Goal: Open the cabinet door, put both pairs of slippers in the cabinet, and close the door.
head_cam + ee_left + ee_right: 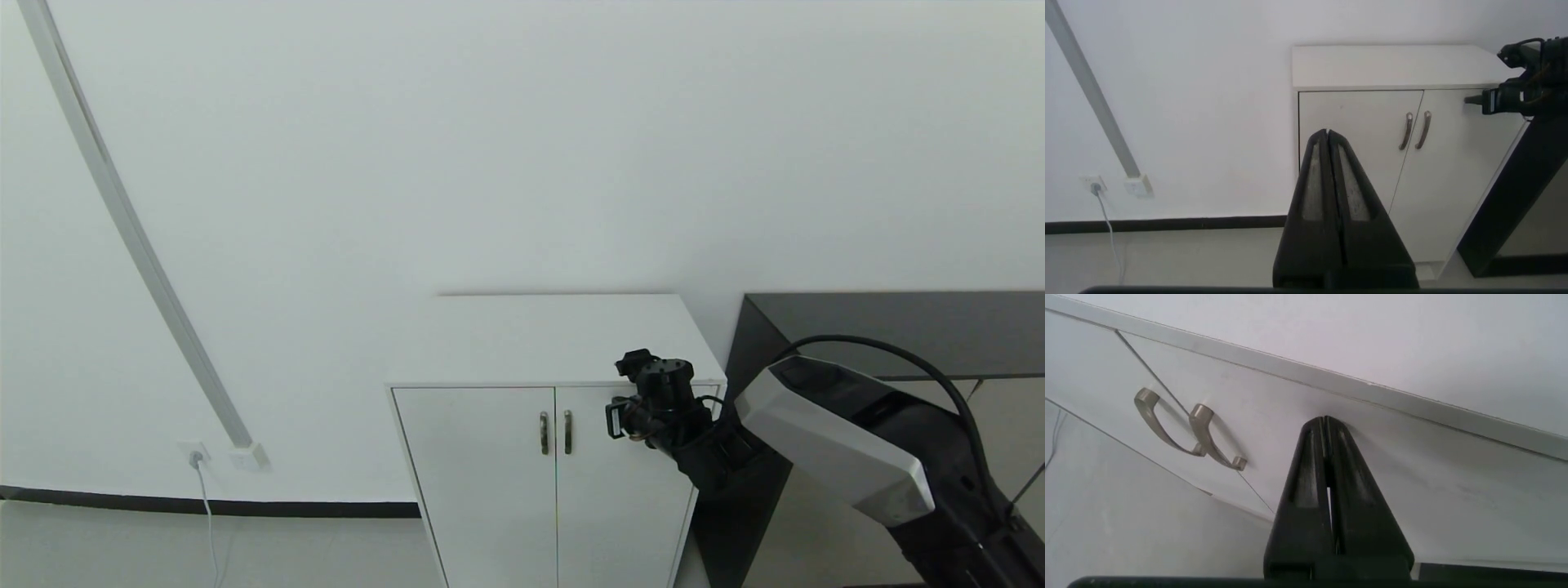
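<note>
R gripper (1327, 422): fingers pressed together, empty; tips close to shut right cabinet door (1454, 482), handle (1202, 416) just beside. L gripper (1327, 133): fingers together, empty; cabinet (1372, 67) well ahead.

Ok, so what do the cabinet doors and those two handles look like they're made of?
Cabinet doors: probably white laminated board or painted wood, with flat, even, matte faces and no visible grain. Handles: apparently metal, a dull brass-grey with a soft brushed sheen along the curved bows.
</note>
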{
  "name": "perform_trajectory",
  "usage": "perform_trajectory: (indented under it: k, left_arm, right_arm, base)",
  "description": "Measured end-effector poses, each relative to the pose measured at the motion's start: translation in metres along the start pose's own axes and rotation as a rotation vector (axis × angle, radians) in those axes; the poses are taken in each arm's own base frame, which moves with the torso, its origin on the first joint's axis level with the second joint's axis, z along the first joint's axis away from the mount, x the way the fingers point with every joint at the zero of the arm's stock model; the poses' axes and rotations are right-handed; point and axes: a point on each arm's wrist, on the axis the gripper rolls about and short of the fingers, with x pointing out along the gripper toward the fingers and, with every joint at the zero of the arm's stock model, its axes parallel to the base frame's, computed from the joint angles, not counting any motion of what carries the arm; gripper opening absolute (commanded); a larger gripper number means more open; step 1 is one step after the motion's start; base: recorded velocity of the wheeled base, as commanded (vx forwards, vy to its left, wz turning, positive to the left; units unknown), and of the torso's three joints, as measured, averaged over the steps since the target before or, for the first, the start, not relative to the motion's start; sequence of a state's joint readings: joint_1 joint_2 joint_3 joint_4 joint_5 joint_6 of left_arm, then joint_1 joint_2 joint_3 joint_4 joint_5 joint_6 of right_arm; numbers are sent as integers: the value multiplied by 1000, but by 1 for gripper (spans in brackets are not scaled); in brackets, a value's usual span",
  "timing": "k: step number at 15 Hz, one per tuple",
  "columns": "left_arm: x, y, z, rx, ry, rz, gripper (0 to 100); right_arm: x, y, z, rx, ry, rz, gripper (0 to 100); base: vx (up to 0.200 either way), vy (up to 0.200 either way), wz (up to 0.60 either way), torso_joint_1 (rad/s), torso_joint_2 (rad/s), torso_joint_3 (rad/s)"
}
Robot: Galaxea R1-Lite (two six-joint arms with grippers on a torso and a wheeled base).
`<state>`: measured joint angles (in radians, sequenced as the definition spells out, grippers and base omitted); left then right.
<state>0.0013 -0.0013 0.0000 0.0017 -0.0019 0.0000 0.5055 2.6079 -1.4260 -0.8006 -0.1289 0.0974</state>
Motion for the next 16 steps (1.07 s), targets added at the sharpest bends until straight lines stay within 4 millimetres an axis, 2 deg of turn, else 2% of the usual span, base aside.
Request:
perform_trajectory:
  k: [4,9,16]
  left_arm:
    - [0,0,0,0,0,0,0]
    - [0,0,0,0,0,0,0]
    - [0,0,0,-3,0,1,0]
  right_arm:
    - [-23,9,6,-8,-6,23,0]
    - [-68,1,16,-5,-22,18,0]
    - [-148,-67,22,36,-41,-130,0]
  base:
    - [0,0,0,0,0,0]
    - [0,0,0,0,0,0]
    - [0,0,0,0,0,0]
